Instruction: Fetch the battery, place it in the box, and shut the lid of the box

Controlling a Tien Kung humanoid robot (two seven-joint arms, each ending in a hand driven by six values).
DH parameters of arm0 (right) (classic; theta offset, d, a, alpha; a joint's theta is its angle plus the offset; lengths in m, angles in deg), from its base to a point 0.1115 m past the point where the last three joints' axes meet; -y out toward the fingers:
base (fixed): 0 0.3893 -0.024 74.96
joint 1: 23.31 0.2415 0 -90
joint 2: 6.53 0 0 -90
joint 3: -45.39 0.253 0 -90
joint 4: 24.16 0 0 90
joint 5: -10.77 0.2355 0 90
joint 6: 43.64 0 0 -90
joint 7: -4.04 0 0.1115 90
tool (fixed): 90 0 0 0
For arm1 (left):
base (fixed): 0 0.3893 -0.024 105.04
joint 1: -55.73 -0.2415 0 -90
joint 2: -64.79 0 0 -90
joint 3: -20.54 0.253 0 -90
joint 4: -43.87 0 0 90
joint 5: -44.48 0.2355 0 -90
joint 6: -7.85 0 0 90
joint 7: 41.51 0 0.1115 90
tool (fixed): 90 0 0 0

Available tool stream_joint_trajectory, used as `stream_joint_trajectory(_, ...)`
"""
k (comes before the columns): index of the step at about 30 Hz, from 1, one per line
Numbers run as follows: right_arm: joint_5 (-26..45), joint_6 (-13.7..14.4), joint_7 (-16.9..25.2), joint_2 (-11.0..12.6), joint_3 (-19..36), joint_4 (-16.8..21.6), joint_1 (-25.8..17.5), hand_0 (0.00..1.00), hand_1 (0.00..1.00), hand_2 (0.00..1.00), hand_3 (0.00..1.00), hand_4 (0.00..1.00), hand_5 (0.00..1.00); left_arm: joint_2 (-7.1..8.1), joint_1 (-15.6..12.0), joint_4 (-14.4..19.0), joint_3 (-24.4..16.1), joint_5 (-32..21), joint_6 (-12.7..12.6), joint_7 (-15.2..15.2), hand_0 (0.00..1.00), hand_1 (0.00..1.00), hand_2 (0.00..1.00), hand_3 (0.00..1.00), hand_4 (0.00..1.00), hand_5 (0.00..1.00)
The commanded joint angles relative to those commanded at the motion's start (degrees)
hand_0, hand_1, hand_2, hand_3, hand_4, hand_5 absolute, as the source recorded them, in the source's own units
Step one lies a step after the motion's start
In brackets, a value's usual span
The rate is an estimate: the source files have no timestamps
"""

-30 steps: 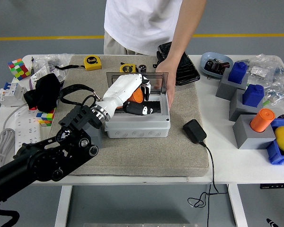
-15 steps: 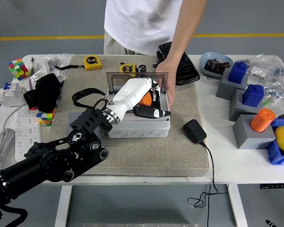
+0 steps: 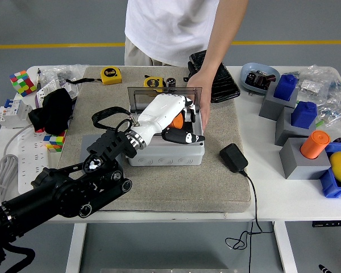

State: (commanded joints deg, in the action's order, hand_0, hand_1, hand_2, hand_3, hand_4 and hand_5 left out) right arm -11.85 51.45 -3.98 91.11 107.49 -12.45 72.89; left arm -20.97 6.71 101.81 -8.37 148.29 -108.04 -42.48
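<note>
Battery (image 3: pixel 175 120), orange, sits under the left hand (image 3: pixel 171 116), whose fingers curl around it inside the grey box (image 3: pixel 166 149) at the mat's middle. The clear lid (image 3: pixel 165 96) stands upright at the box's far edge. A person's hand (image 3: pixel 200 96) touches the box's far right corner.

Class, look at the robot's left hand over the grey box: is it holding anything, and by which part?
The left hand is over the open grey box with an orange object under its palm. Whether the fingers grip it, and where, cannot be told.
</note>
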Motion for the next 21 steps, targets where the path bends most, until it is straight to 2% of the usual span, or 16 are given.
stream_joint_trajectory(13, -0.1, 0.0, -0.1, 0.0, 0.2, 0.0, 0.1, 0.661, 0.666, 0.672, 0.555, 0.959, 0.45, 0.29, -0.5, -0.1, -1.0, 1.1, -0.6, 0.2, 0.229, 0.291, 0.292, 0.435, 0.998, 0.44)
stream_joint_trajectory(21, -0.2, 0.0, 0.0, 0.0, 0.3, 0.0, 0.0, 0.661, 0.666, 0.672, 0.554, 0.959, 0.451, 1.4, -2.1, 4.0, -3.6, -0.1, -1.0, -0.9, 0.202, 0.274, 0.288, 0.428, 0.998, 0.444)
